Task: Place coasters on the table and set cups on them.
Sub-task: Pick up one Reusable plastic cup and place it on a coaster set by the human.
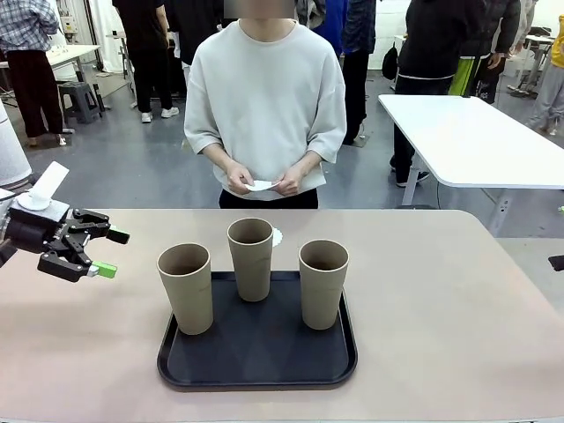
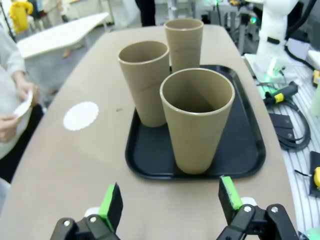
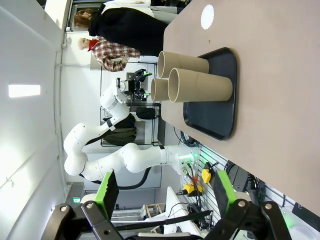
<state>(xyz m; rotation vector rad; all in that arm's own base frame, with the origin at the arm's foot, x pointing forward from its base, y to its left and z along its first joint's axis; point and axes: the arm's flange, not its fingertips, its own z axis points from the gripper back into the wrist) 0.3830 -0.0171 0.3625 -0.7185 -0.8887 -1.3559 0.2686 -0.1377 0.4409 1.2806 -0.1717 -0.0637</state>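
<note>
1. My left hand (image 1: pixel 112 253) hangs spread and empty at 9 o'clock of the tray (image 1: pixel 256 357).
2. My right hand (image 3: pixel 166 191) is spread too, gripping nothing.
3. Three cups (image 1: pixel 251 257) stand upright on the tray.
4. One coaster (image 1: pixel 277 236) lies on the desk (image 1: pixel 441 308) at 12 o'clock of the middle cup; the person holds a second coaster (image 1: pixel 261 185).

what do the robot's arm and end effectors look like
The left arm is glossy white, built of rounded tube-like segments. The left end effector is a black angular linkage with two fingers, each tipped with a bright green pad. The right end effector looks the same: black linkage bars with small silver pivot pins and green pads.
</note>
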